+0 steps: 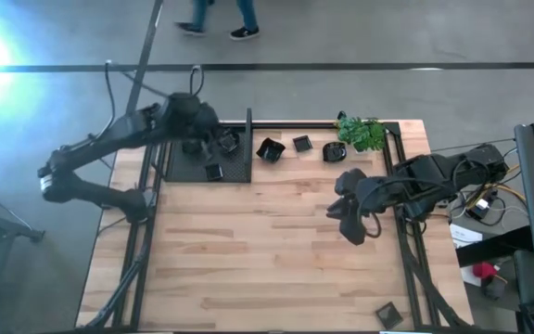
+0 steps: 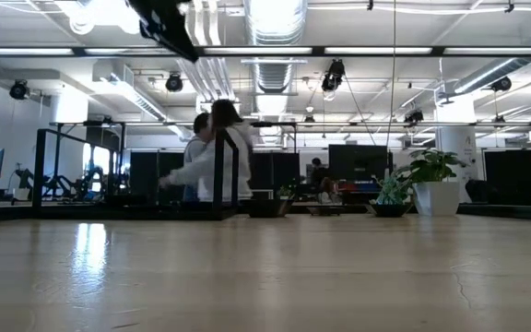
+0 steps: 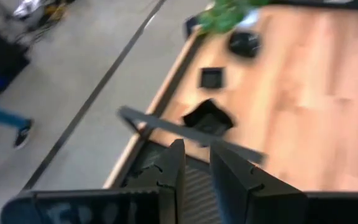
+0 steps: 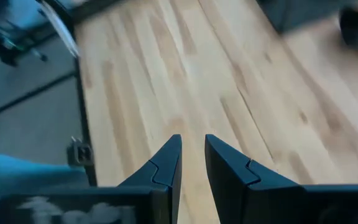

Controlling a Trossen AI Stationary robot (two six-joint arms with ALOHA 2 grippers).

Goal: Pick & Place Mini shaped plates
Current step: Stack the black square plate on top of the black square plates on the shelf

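Seen from above, the wooden worktop (image 1: 267, 250) carries a black tray (image 1: 179, 165) at about 11 o'clock, with three small plates on it: one near the tray's right side (image 1: 227, 143), one by its front edge (image 1: 214, 172) and one toward its left side, partly under the left arm. Along the far edge toward 12 and 1 o'clock lie three more plates in a row: a leaf-shaped one (image 1: 269, 149) just right of the tray, a square one (image 1: 302, 144), and a rounded one (image 1: 334, 152) just beside the green plant (image 1: 362, 133). Another plate (image 1: 388, 314) sits alone at 5 o'clock, near the front right corner. The left end effector (image 3: 194, 163) hangs over the tray; its fingers stand slightly apart with nothing between them, and the leaf plate lies beyond their tips. The right end effector (image 4: 191, 158) hovers above bare wood at about 3 o'clock, well apart from every plate, its fingers likewise a little apart and empty. Beyond the far edge a person's feet (image 1: 219, 29) show on the floor.
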